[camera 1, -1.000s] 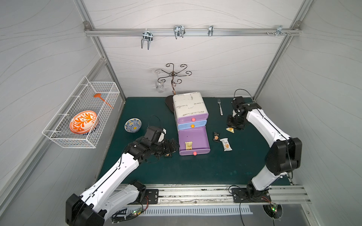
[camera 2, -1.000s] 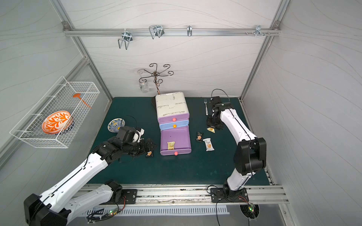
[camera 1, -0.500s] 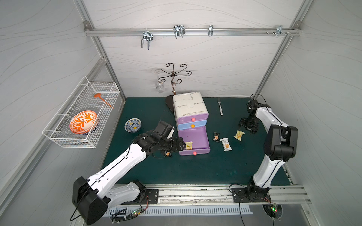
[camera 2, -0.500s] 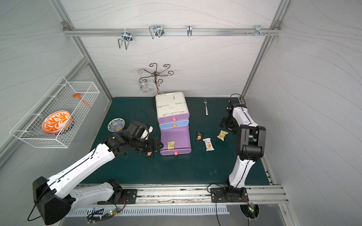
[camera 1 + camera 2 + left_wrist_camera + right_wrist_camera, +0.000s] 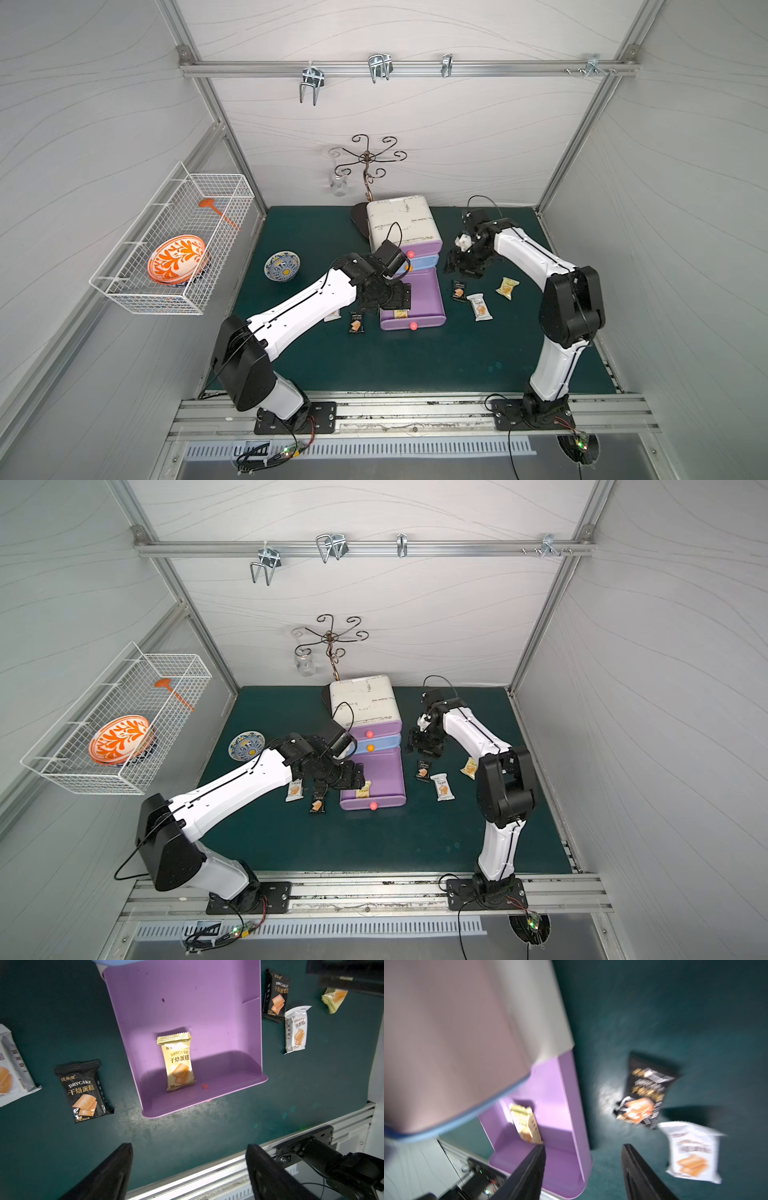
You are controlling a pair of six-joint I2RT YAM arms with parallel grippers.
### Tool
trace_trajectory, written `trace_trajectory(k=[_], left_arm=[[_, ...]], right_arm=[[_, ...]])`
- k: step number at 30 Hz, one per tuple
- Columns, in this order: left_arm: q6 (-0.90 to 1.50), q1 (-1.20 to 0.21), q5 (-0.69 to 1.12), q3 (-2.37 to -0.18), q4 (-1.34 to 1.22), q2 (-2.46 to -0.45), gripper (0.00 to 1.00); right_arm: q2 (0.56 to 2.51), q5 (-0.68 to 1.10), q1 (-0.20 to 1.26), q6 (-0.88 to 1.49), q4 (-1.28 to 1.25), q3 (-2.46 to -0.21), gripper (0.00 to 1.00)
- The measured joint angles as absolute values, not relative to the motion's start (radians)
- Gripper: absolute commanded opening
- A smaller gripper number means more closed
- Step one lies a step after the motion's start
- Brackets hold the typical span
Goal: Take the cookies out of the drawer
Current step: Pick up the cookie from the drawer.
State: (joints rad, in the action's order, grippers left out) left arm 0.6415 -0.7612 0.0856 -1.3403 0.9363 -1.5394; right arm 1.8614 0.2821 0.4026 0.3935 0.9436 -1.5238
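Observation:
The bottom purple drawer [image 5: 424, 291] [image 5: 388, 771] stands pulled out. One pale yellow packet of cookies [image 5: 178, 1061] [image 5: 401, 313] [image 5: 526, 1124] lies in it near the front wall. My left gripper [image 5: 189, 1147] [image 5: 392, 297] hovers open over the drawer's left side, empty. My right gripper [image 5: 583, 1147] [image 5: 461, 266] hangs open and empty just right of the drawer unit. On the mat right of the drawer lie a black packet [image 5: 459, 290], a white packet [image 5: 480, 306] and a yellow packet [image 5: 507, 288]. Left of it lie a black packet [image 5: 318, 802] and a white packet [image 5: 294, 791].
The drawer unit's white top [image 5: 401, 224] rises behind the open drawer. A blue patterned bowl [image 5: 282, 266] sits on the mat at the left. A wire basket [image 5: 208, 232] with an orange plate hangs on the left wall. A metal stand [image 5: 368, 166] is at the back.
My left gripper moved right from the mat to above the open drawer. My right gripper let go of the yellow packet on the mat, then swung back left beside the drawer unit.

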Motion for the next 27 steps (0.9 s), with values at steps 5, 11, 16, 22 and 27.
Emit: trace_trajectory(k=[5,11,16,22,27], left_arm=[[0.628,-0.78,0.085,-1.344,0.941,-1.551,0.91],[0.601,-0.801,0.078,-1.397,0.976,-1.641,0.93],[0.582,-0.802,0.025,-1.494,1.058,-1.762,0.94],[0.593,-0.801,-0.029,-1.617,1.11,-1.864,0.9],[0.643,-0.805,-0.059,-1.628,1.114,-1.892,0.86]], right_arm=[[1.777,0.275,0.424,0.391,0.953,-1.448,0.62],[1.689,0.274,0.423,0.391,0.955,-1.381,0.62],[1.691,0.276,0.424,0.383,0.951,-1.368,0.62],[1.692,0.294,0.423,0.373,0.946,-1.37,0.63],[1.693,0.305,0.423,0.364,0.942,-1.37,0.63]])
